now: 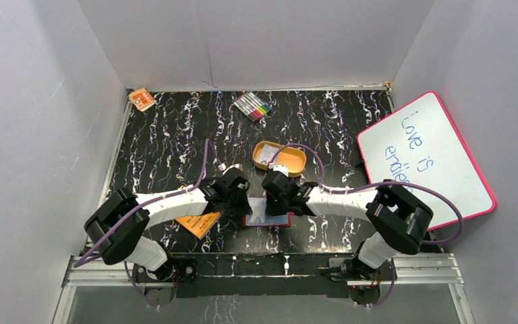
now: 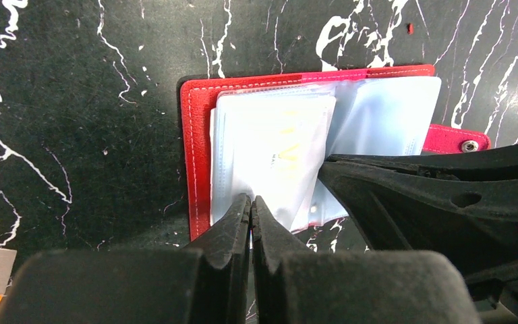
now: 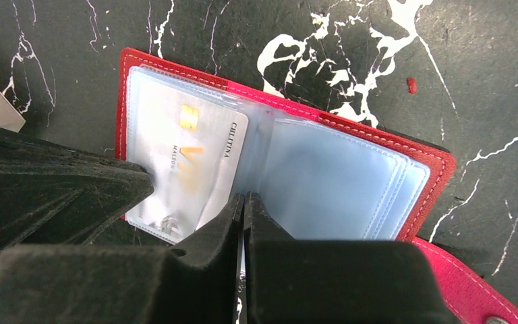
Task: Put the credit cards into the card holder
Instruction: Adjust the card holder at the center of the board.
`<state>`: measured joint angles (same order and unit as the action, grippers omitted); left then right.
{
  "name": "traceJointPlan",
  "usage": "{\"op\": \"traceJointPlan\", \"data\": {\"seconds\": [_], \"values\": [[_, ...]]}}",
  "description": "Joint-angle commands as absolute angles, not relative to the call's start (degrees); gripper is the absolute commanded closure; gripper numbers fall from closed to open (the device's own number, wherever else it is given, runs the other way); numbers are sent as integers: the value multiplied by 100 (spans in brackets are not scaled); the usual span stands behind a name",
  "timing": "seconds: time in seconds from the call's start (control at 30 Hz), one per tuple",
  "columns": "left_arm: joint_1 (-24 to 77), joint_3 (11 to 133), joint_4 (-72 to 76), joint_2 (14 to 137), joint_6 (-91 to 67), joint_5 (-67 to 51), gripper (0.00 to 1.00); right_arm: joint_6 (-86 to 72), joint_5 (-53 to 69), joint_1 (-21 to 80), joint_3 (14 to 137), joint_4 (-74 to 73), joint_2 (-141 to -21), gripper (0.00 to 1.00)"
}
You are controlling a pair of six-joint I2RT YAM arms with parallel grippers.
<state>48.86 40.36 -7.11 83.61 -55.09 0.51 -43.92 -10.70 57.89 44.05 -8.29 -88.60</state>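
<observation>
From above, you have both arms folded in over the near edge of the black marbled table (image 1: 175, 142). The left gripper (image 1: 245, 209) and right gripper (image 1: 274, 208) sit nose to nose over the open red card holder (image 1: 268, 221), hiding most of it. The orange booklet (image 1: 199, 223) lies just to its left. Behind the grippers is the oval tin (image 1: 297, 162) with a pale card (image 1: 267, 155) inside. A bunch of markers (image 1: 253, 106) and a small orange packet (image 1: 141, 99) lie at the far edge. The whiteboard (image 1: 426, 156) on the right reads "Love is" in blue. Its second line starts "endle" and cannot be read past that.

In the left wrist view, your left fingers are pressed together, with their tips at the near edge of the holder's left half. A credit card (image 2: 276, 148) sits there in a sleeve, but glare washes out its print. The right gripper's black body crosses the lower right and covers part of the clear pockets (image 2: 384, 115). The snap tab (image 2: 455, 140) pokes out beyond them.

In the right wrist view, your right fingers are closed together too, with their tips at the card's near corner by the fold. You cannot tell whether a card or sleeve edge is caught between them. The card shows a gold chip (image 3: 189, 117) and "CHLITINA" along one edge. The left gripper's body blocks the holder's near left corner.
</observation>
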Motion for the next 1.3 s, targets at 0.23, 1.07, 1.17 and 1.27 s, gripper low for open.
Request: {"op": "traceJointPlan", "data": {"seconds": [0.23,1.07,1.17,1.27], "values": [[4869,3774,-1691,8235,-5305,484,100,-4283,-1606,5808,3981,-2002,-8552,92],[4860,4301,-2040,6761,-5132,660,52,-3898,-424,3935,4638,-2376,-6470,44],[4860,4214,-1828,6716,-5056,469,48,-4055,-77,3773,4032,-2203,-6292,43],[4862,4119,-1588,6702,-4998,238,46,-4168,189,3755,3586,-2018,-6180,43]]}}
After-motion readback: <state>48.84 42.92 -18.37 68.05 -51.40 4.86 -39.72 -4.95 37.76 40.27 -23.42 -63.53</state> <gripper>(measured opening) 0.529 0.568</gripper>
